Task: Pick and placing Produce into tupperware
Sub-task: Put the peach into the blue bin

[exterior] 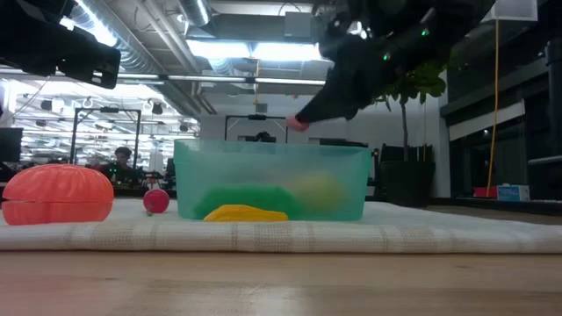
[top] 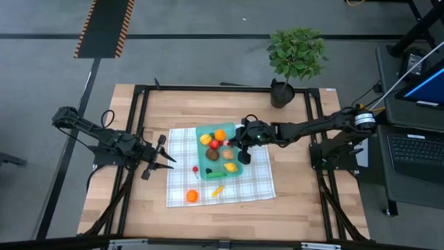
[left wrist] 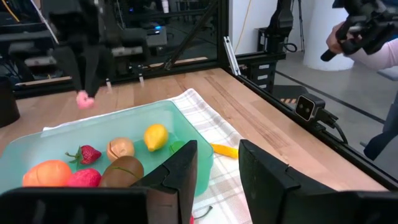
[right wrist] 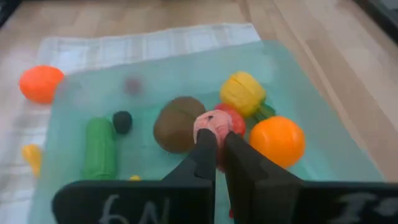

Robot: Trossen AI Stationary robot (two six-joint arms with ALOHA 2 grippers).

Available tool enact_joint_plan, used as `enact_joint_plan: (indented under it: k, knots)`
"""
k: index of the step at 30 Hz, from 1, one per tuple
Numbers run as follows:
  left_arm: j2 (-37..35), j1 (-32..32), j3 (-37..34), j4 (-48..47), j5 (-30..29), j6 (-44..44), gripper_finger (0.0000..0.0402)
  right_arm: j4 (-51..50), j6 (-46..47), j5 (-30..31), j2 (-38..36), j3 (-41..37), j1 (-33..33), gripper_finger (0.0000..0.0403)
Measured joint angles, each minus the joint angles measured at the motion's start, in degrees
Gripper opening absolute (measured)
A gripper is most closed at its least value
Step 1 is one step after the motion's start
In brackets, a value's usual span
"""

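The pink toy piece [right wrist: 212, 122] is pinched between the right gripper [right wrist: 217, 151]'s fingers, which are closed down to a narrow gap on it, and it hangs in the air above the teal tupperware [top: 202, 169]. That container sits on the checked cloth [top: 257, 186] near the middle of the surface and already holds an orange [right wrist: 277, 140], a yellow lemon [right wrist: 242, 92], a brown round piece [right wrist: 178, 124], a green vegetable [right wrist: 99, 148] and a small dark berry [right wrist: 122, 121]. Outside it on the cloth lie an orange tomato-like piece [top: 191, 196], a yellow piece [top: 218, 189] and a tiny red ball [exterior: 156, 200]. The left gripper [top: 160, 157] waits just beside the cloth's left edge, fingers apart and holding nothing. The hold on the pink piece looks shallow, only at its upper part, so it could slip before release. Dropped from this height, it may bounce off the crowded fruit beneath and roll over the low wall onto the cloth.
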Motion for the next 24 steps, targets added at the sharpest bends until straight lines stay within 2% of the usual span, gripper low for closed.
enact_joint_plan:
  k: [11,20,24]
  knots:
    - [0.01,0.0,0.0,-2.57,0.0,-0.02,0.009,3.51,0.0,-0.63,8.39,-0.07,-2.14,0.0017]
    - [0.01,0.01,0.0,-2.62,0.02,-0.02,0.0075,6.25,0.0,-2.63,10.36,-0.1,-2.07,0.0018]
    - [-0.01,0.0,0.0,-2.62,0.0,-0.03,0.0068,6.4,0.21,-2.73,10.36,-0.1,-2.07,0.006]
